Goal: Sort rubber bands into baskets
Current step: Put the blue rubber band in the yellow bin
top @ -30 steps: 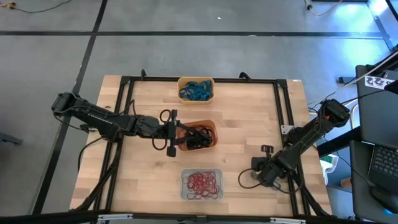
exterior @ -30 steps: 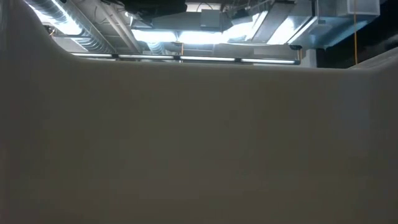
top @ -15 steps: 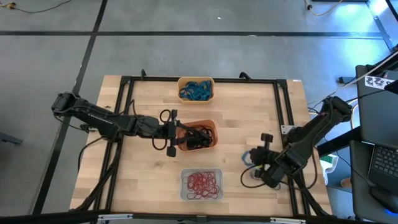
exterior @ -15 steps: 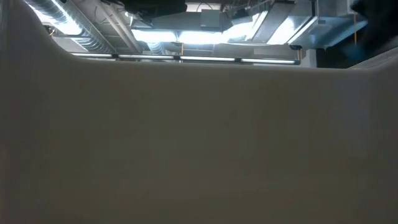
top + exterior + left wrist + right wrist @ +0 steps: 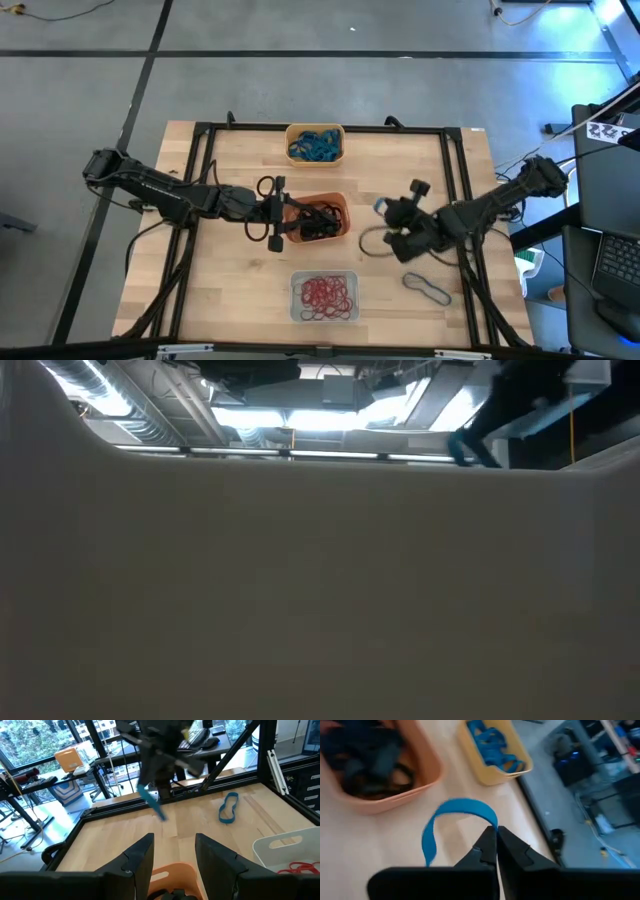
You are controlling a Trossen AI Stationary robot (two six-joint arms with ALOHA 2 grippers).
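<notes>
Nearest the table's front edge, the pale whitish-green rectangular plastic basket (image 5: 324, 297) is sitting with a heap of red-pink rubber bands (image 5: 326, 292) inside it. To its right, a loose blue-teal rubber band (image 5: 427, 287) is lying flat on the light wooden table (image 5: 240, 270), well apart from every basket.

Farther in, the right gripper (image 5: 383, 207) is hanging over the bare wood to the right of the middle basket. Its fingers are pressed together, pinching a second blue-teal rubber band (image 5: 451, 822), whose loop is drooping from the fingertips (image 5: 496, 834).

At about the same depth, the left gripper (image 5: 283, 212) is resting at the left rim of the red-orange rectangular plastic basket (image 5: 340, 204), which is holding black rubber bands (image 5: 318, 222). Its two dark fingers (image 5: 139, 855) are standing apart with nothing between them.

Farthest back, the yellow-orange rectangular plastic basket (image 5: 315, 130) is sitting near the table's rear edge, filled with blue-teal bands (image 5: 316, 146).
</notes>
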